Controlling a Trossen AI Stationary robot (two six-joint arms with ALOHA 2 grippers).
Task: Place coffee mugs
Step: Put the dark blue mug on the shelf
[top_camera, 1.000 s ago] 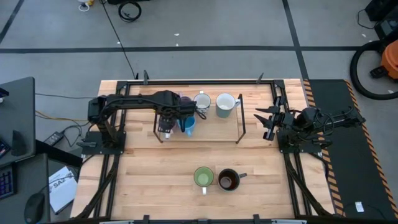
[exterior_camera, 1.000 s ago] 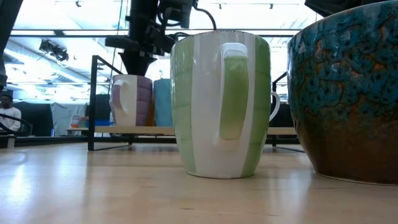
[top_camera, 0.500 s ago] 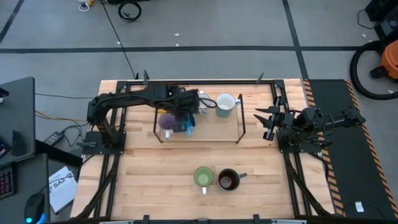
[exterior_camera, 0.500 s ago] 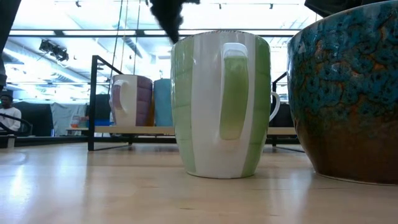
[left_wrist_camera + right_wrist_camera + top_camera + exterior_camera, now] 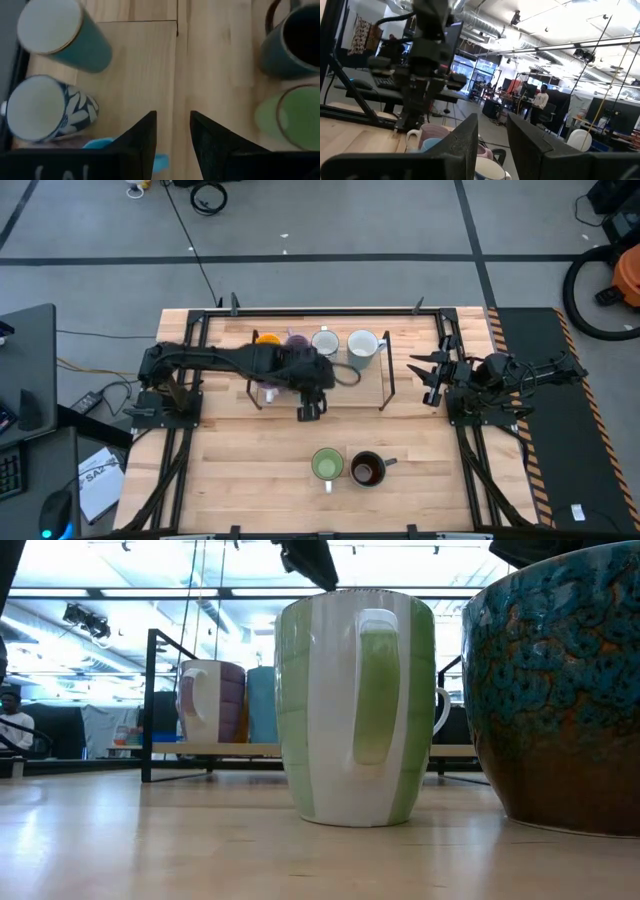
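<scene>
On the black-framed tray [image 5: 386,385] stand the orange mug [image 5: 267,337], purple mug [image 5: 297,339], white patterned mug [image 5: 325,342] and pale white-blue mug [image 5: 361,346]. The lavender mug [image 5: 210,700] and blue mug [image 5: 262,705] also stand on it, under my left arm in the high view. The green mug [image 5: 326,465] and dark mug [image 5: 367,470] stand upright on the table near its near edge. My left gripper [image 5: 310,410] hovers open and empty just past the tray's near edge, pointing down [image 5: 173,135]. My right gripper [image 5: 432,375] waits open at the table's right.
The tray's upright black frame posts [image 5: 149,705] rise at its corners. Bare wood lies between the tray and the two near mugs [image 5: 210,60]. Beyond the table the room shows desks and a person [image 5: 540,97].
My left gripper has risen from the lavender and blue mugs on the tray, swung over the tray, then moved toward the table's near edge and a little right, past the tray's front. The lavender and blue mugs have stayed standing on the tray.
</scene>
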